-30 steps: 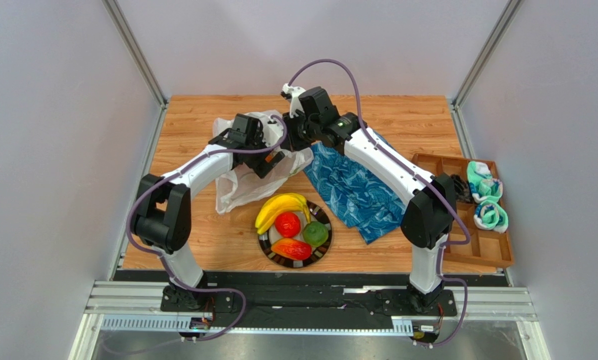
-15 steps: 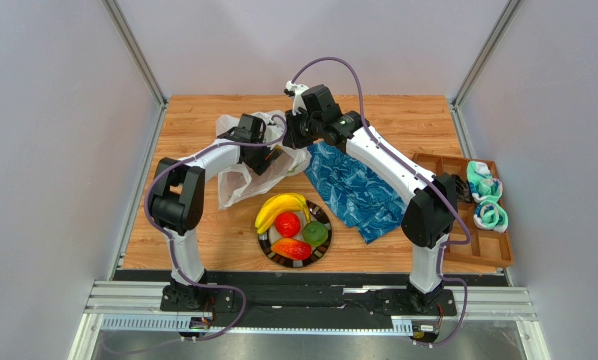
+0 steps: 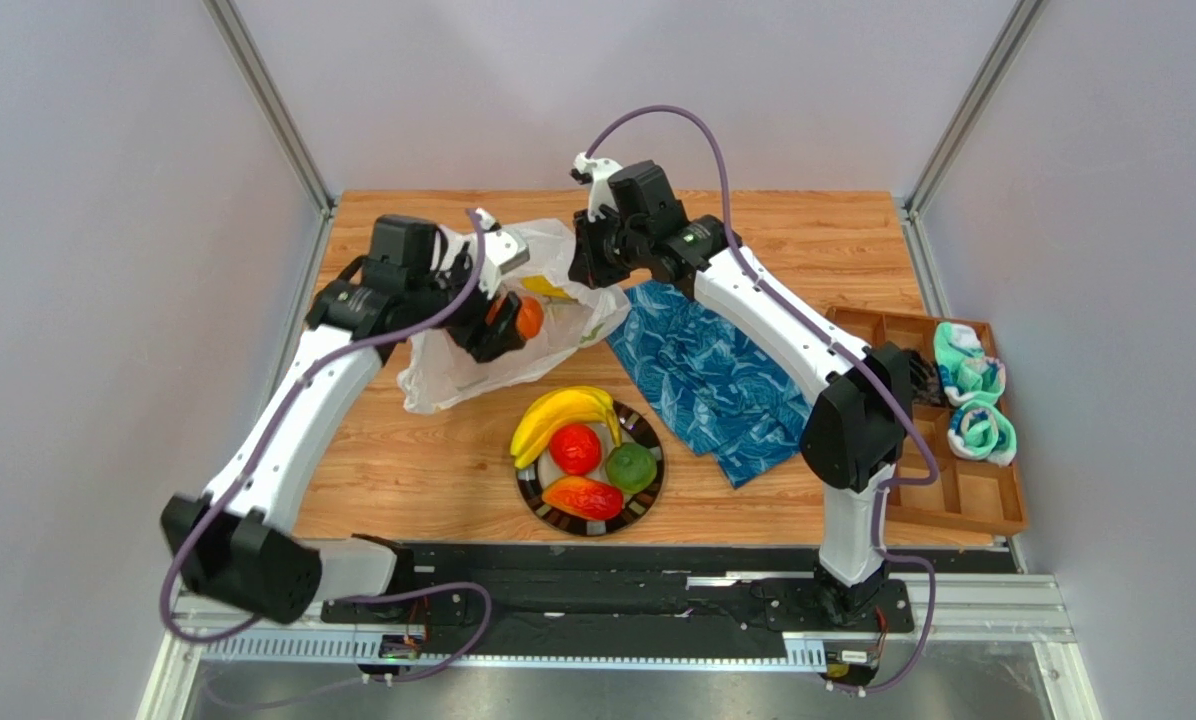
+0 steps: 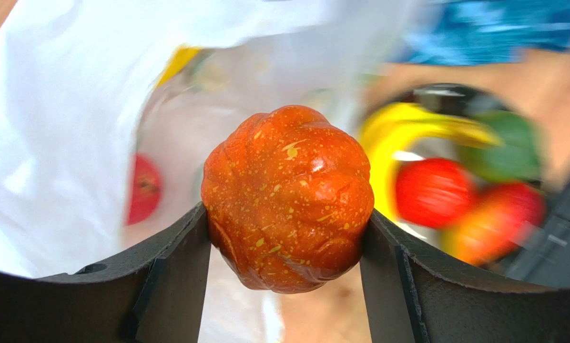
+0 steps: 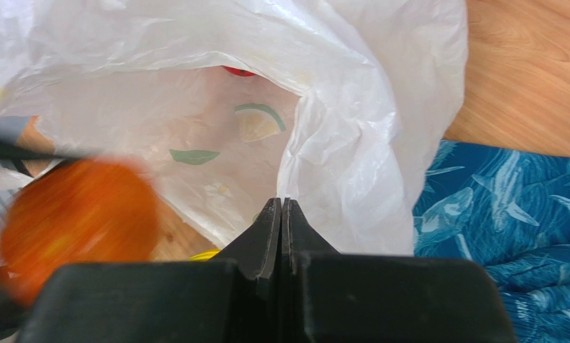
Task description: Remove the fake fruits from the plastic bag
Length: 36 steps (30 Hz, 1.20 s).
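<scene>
Table [image 3: 409, 480]: blue cloth [image 3: 709, 383] beside plastic bag [image 3: 447, 375]

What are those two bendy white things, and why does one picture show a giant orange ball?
Those are two robot arms bolted to a metal frame by a wooden table. The wide picture comes from a camera high above. The other two come from little cameras on the arms' wrists, so things there look huge.

The left gripper squeezes a bumpy orange fruit, a toy one, by a white plastic bag. The right gripper is pinched shut on the bag's edge, holding it up. A red fruit and a yellow one are left inside.

On a plate lie bananas, a round red one, a green one and a reddish mango shape. A blue cloth lies beside the plate, and a brown tray sits at the right.
</scene>
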### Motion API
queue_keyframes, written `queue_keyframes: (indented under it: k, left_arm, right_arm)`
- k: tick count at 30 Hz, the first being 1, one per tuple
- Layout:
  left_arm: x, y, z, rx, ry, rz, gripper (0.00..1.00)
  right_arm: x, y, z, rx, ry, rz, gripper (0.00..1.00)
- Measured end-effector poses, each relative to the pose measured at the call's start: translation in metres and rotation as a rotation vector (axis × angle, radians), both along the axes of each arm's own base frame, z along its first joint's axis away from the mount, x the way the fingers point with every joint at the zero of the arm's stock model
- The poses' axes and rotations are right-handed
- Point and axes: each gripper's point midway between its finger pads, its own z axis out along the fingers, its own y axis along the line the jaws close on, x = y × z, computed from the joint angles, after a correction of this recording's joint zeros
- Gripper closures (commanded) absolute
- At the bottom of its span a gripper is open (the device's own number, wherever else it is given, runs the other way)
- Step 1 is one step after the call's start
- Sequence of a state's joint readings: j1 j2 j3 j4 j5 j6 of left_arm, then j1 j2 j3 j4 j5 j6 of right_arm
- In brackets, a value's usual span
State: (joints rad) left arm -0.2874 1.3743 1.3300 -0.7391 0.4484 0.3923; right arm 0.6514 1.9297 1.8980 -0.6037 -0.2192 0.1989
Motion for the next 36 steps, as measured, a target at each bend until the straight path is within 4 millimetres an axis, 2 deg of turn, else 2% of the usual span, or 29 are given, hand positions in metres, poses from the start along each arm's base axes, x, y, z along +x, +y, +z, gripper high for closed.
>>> queue_keyframes:
  k: [2, 4, 5, 6, 7, 9, 11, 19, 23, 27, 29, 30, 31, 36]
  left_arm:
    - [-0.040, -0.011, 0.021, -0.071, -0.012, -0.096, 0.55]
    - [-0.082, -0.021, 0.016, -0.099, 0.023, -0.187, 0.56]
    - [-0.109, -0.028, 0.003, -0.103, 0.066, -0.250, 0.56]
    - [-0.123, -0.032, -0.007, -0.098, 0.098, -0.284, 0.56]
    - [-0.145, -0.037, -0.025, -0.078, 0.156, -0.335, 0.56]
    - [-0.168, -0.043, -0.051, -0.047, 0.238, -0.395, 0.57]
    - [-0.181, -0.047, -0.071, -0.024, 0.314, -0.422, 0.58]
    - [-0.175, -0.046, -0.114, 0.072, 0.362, -0.440, 0.59]
    - [-0.170, -0.049, -0.142, 0.118, 0.428, -0.445, 0.60]
    - [-0.171, -0.042, -0.161, 0.164, 0.463, -0.427, 0.57]
    - [-0.172, -0.039, -0.163, 0.174, 0.460, -0.423, 0.42]
    - [-0.170, -0.039, -0.163, 0.181, 0.448, -0.418, 0.30]
    - [-0.168, -0.038, -0.163, 0.186, 0.440, -0.414, 0.01]
    - [-0.166, -0.037, -0.163, 0.196, 0.423, -0.403, 0.01]
  right_arm:
    - [0.005, -0.004, -0.005, -0.015, -0.002, -0.005, 1.00]
    - [0.009, -0.006, -0.011, -0.029, -0.002, -0.011, 1.00]
    - [0.011, -0.008, -0.014, -0.036, -0.003, -0.012, 1.00]
    - [0.013, -0.009, -0.016, -0.042, -0.004, -0.014, 1.00]
    - [0.013, -0.009, -0.019, -0.050, -0.005, -0.014, 1.00]
    - [0.013, -0.011, -0.023, -0.064, -0.006, -0.012, 1.00]
    - [0.012, -0.012, -0.028, -0.077, -0.007, -0.006, 1.00]
    - [0.003, -0.022, -0.054, -0.133, 0.018, 0.006, 1.00]
    - [0.001, -0.025, -0.053, -0.140, 0.013, 0.006, 1.00]
    - [0.001, -0.025, -0.049, -0.135, 0.003, 0.007, 1.00]
    - [0.001, -0.025, -0.049, -0.136, 0.002, 0.007, 1.00]
    - [0.001, -0.025, -0.049, -0.135, 0.003, 0.007, 1.00]
    - [0.001, -0.025, -0.049, -0.135, 0.003, 0.008, 1.00]
    - [0.001, -0.025, -0.049, -0.134, 0.003, 0.009, 1.00]
